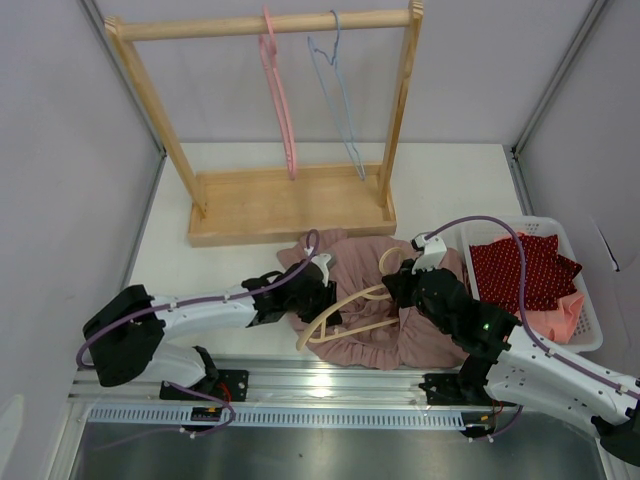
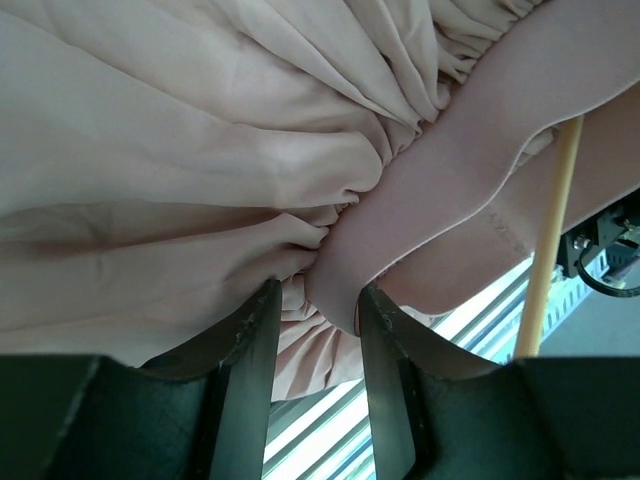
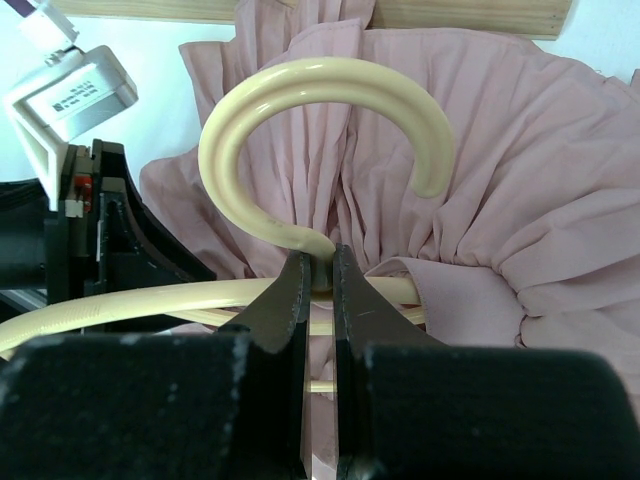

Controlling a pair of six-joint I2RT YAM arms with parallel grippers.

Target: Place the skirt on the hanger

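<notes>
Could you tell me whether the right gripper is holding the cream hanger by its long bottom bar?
No, the right gripper is clamped on the cream hanger at the neck just below its hook.

Hanger (image 1: 345,315) lower bar over skirt (image 1: 375,340), seemingly; left tool (image 1: 322,300) obscured.

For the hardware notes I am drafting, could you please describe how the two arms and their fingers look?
Both arms have white link shells with black joints. A purple cable runs along the left arm and loops over the right arm, which shows a small green light. Each wrist carries a white camera housing. The fingers are flat black blades with scuffed, speckled edges.
</notes>
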